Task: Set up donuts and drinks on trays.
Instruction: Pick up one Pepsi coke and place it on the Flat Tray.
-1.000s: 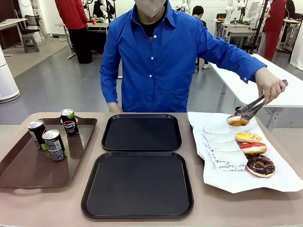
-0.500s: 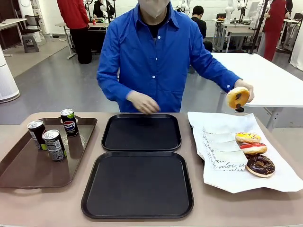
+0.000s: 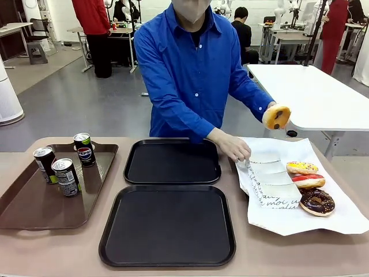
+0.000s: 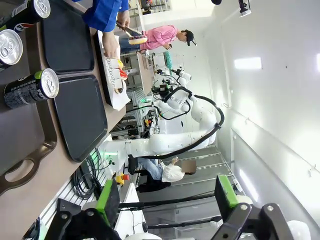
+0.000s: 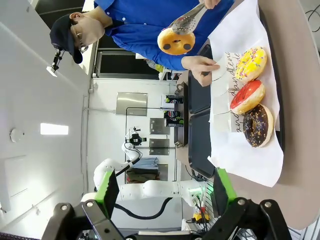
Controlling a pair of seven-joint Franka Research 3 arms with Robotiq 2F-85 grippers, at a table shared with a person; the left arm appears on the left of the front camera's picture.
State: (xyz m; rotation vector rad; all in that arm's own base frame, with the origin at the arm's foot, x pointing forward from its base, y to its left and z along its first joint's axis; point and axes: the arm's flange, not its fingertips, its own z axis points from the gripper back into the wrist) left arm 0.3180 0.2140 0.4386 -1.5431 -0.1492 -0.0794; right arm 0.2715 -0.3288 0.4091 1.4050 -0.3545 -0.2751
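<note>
closest in, both claws hang well back from the trays. the left claw stands wide with nothing between its green pads, and the right claw is just as wide and empty. on the surface the near black tray lies bare. to its left the brown tray carries three cans, upright and close together. these are stiff, smooth and slim. i'd judge they slip easily and tip if nudged up high, so a claw should close across the middle of the body from the side, one can at a time.

to the right, on the white paper, lie the chocolate donut, the red donut and the yellow donut, touching in a row. they look light, soft and sticky on top. a hard squeeze would dent them, so a gentle pinch on the bare outer sides, below the glaze, seems safest.

beyond lies the far black tray, also bare. at the far side the person's hand rests on the paper holders, perhaps pinching one, though i can't tell for sure. the tongs hold a fourth donut well above the surface.
</note>
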